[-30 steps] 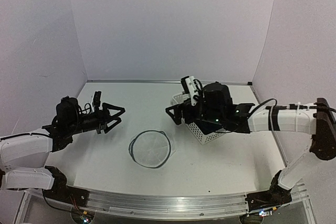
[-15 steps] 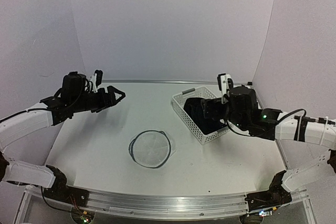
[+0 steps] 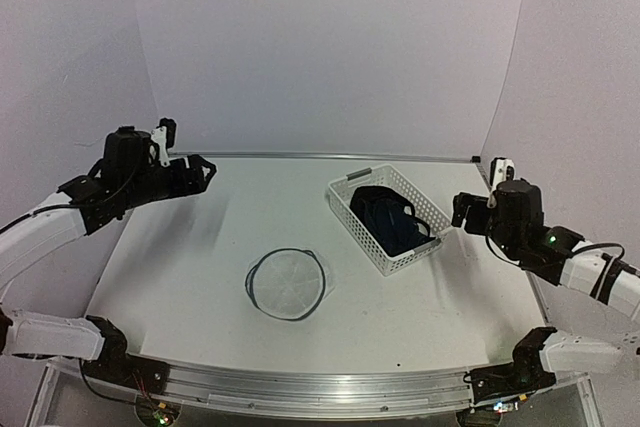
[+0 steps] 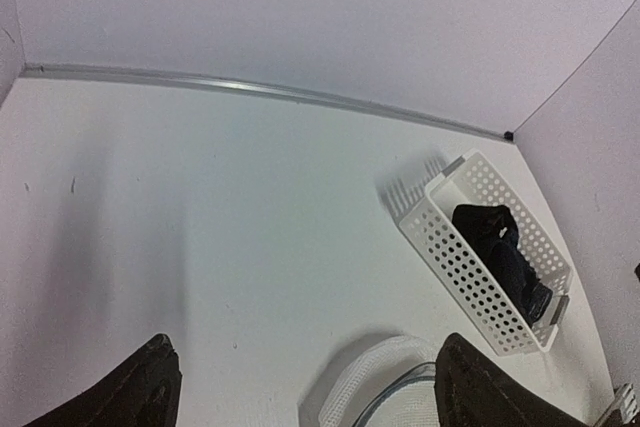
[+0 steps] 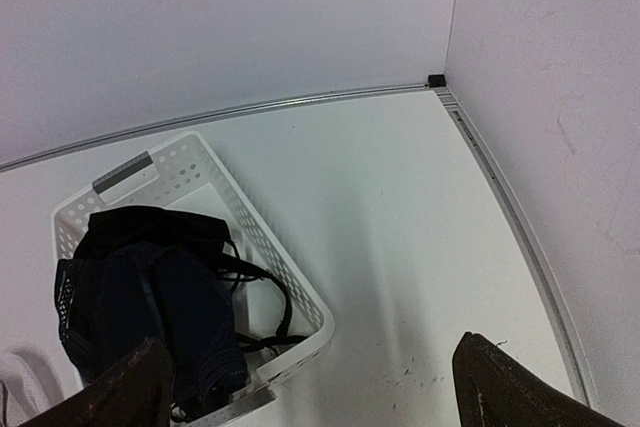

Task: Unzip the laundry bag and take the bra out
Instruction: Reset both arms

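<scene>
Since the bra (image 3: 388, 219) lies bundled inside the white slotted basket (image 3: 352, 209) and the laundry bag (image 3: 287, 284) sits collapsed to a flat disc on the bench (image 3: 180, 277), well apart from the basket, the job looks close to done, and the remaining risks are mostly of disturbing what is settled. Thin straps loop loose over the dark fabric close to the basket's near wall, so a finger passing low over that rim could hook one and drag the garment out, or tip the light basket. The flattened bag is thin mesh with a wire-like rim, and a low sweep across the middle of the bench would probably skid or flip it. Whether its zip is fully open cannot be told from these views. The right arm is also tucked near the right wall, where a careless swing outward might strike the panel. As for the left pincer (image 3: 198, 173), it hangs raised above the far left of the bench with its fingers spread wide, nothing between them and nothing touching them; its own camera shows bare bench and the bag's edge below, and the basket with the bra to the right. The right pincer (image 3: 462, 212) is likewise splayed wide and empty, held up beside the basket but apart from it.
</scene>
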Robot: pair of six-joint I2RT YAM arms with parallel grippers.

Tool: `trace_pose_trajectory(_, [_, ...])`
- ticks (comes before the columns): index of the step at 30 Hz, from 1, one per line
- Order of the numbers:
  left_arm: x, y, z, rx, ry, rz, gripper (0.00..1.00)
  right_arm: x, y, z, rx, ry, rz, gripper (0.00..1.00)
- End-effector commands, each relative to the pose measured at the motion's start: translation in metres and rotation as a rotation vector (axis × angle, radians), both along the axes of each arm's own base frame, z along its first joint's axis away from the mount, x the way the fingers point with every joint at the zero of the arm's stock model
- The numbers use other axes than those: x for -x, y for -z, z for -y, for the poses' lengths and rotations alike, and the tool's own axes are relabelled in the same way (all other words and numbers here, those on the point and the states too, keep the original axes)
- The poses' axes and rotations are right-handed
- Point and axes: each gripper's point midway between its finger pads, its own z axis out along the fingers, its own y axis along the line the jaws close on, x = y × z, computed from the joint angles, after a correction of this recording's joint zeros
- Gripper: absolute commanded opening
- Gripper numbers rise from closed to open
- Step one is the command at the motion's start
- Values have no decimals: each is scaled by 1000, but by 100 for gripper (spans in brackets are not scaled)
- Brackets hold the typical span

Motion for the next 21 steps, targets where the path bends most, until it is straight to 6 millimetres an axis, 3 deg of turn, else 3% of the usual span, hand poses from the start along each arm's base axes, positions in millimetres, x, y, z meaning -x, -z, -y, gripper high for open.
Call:
trace_pose_trajectory(1, [14, -52, -23, 21, -55, 164, 88, 8, -3, -5, -69, -34, 13, 98])
trace_pose_trajectory(6, [31, -41, -36, 54, -88, 170, 89, 10, -1, -7, -92, -47, 18, 98])
trace_pose_trajectory(13, [50, -17, -48, 107, -123, 148, 90, 11, -14, -12, -116, -85, 61, 98])
trace_pose_trajectory(18, [55, -18, -54, 127, -144, 164, 90, 17, -24, -25, -113, -184, 91, 98])
trace_pose_trajectory(21, [55, -21, -54, 130, -142, 168, 90, 15, -28, -22, -134, -156, 98, 98])
